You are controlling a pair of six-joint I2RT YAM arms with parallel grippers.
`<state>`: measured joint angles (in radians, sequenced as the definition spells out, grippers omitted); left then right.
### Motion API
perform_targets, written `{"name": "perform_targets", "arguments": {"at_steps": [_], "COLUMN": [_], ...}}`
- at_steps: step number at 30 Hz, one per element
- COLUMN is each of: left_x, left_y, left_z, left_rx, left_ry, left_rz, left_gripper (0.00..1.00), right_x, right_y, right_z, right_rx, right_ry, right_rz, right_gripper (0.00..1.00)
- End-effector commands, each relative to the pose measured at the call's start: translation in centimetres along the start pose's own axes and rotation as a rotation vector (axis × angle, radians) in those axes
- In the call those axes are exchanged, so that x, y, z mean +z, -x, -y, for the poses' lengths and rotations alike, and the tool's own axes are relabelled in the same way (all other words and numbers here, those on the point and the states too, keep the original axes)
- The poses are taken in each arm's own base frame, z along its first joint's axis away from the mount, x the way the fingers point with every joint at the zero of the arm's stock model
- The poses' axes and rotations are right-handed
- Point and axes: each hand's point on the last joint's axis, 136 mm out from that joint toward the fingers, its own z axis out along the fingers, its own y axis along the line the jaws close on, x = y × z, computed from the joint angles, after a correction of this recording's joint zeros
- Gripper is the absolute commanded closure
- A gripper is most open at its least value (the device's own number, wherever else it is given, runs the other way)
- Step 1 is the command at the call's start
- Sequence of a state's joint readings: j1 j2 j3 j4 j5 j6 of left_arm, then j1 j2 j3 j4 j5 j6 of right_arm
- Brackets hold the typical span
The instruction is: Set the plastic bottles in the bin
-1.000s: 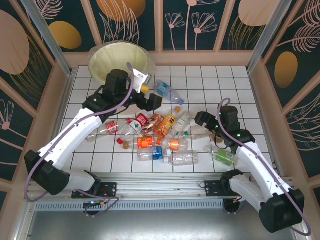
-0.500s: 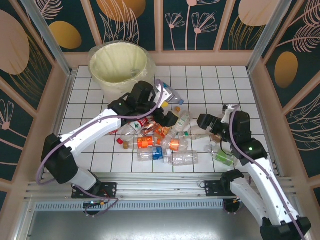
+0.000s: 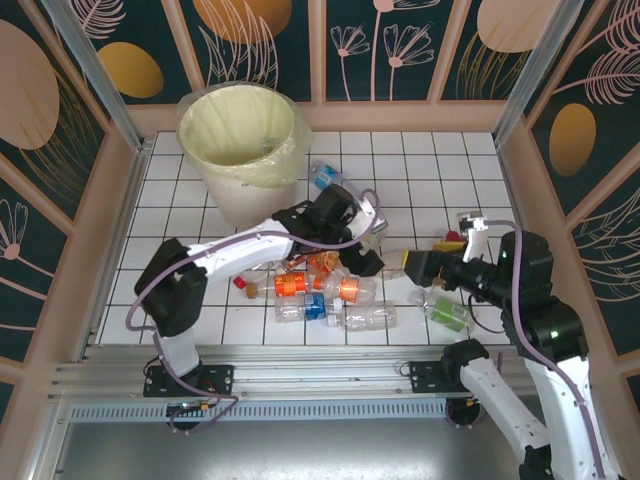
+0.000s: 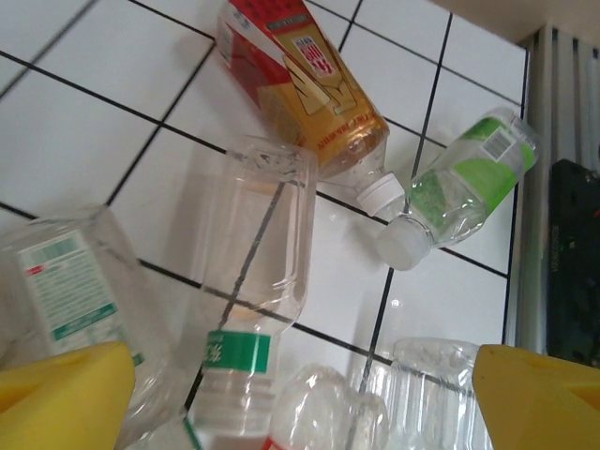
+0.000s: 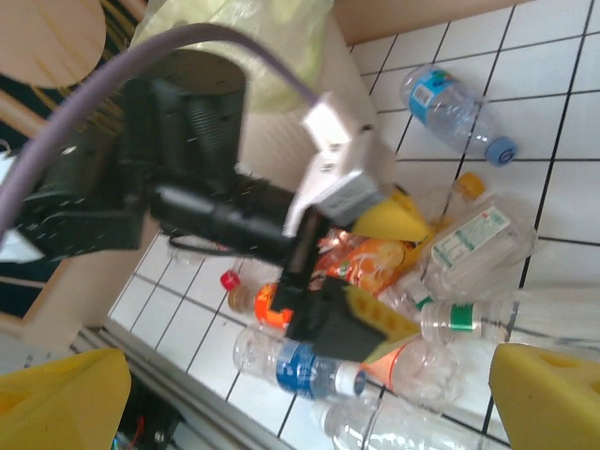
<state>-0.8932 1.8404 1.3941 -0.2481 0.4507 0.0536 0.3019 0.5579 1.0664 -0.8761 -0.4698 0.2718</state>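
Several plastic bottles (image 3: 325, 285) lie in a heap on the white tiled table. My left gripper (image 3: 371, 244) hangs low over the heap's right side, open. Between its yellow fingertips (image 4: 66, 394) lie a clear bottle with a green band (image 4: 246, 281) and other clear bottles; none is gripped. Beyond them lie a red-and-gold labelled bottle (image 4: 309, 84) and a green-labelled bottle (image 4: 459, 187). My right gripper (image 3: 420, 265) hovers open and empty to the right of the heap, above the table. The bin (image 3: 240, 140) stands at the far left.
A blue-labelled bottle (image 3: 330, 178) lies apart beside the bin. The green-labelled bottle (image 3: 447, 315) lies near the front right, under my right arm. Wooden walls (image 3: 520, 200) close the table in left and right; a metal rail (image 3: 300, 365) runs along the front.
My left arm has swung from beside the bin down and right onto the heap. My right arm has pulled back to the right and risen.
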Motion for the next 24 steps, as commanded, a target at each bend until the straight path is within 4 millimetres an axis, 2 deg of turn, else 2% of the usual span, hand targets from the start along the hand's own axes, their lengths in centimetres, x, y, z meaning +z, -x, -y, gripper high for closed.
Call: {"name": "perform_targets", "arguments": {"at_steps": [1,6,11,17,24], "left_x": [2.4,5.6,8.0,9.6,10.9], "left_y": [0.0,-1.4,-2.5,-3.4,-4.3], "left_z": [0.5,-1.3,-2.5,-3.3,-3.3], "left_rx": [0.08,0.136,0.179,0.191,0.197], "left_ry": [0.021,0.13,0.182,0.182,0.151], "left_rz": [-0.055,-0.134,-0.191,-0.235,-0.273], "left_gripper": [0.09,0.17,0.18,0.18,0.18], "right_x": [-1.3,-1.0,-0.3,-0.4,-0.5], "right_y": [-1.9,-2.4,-2.9,-2.8,-2.6], "right_z": [-1.0,-0.3,0.8,0.6,0.6], "right_rx": [-0.036,-0.025,-0.019,-0.024,-0.031], "right_ry": [0.035,0.016,-0.011,-0.002,-0.007], "right_rz": [-0.064,-0.062,-0.058,-0.049,-0.044], "right_gripper": [0.01,0.01,0.01,0.01,0.01]}}
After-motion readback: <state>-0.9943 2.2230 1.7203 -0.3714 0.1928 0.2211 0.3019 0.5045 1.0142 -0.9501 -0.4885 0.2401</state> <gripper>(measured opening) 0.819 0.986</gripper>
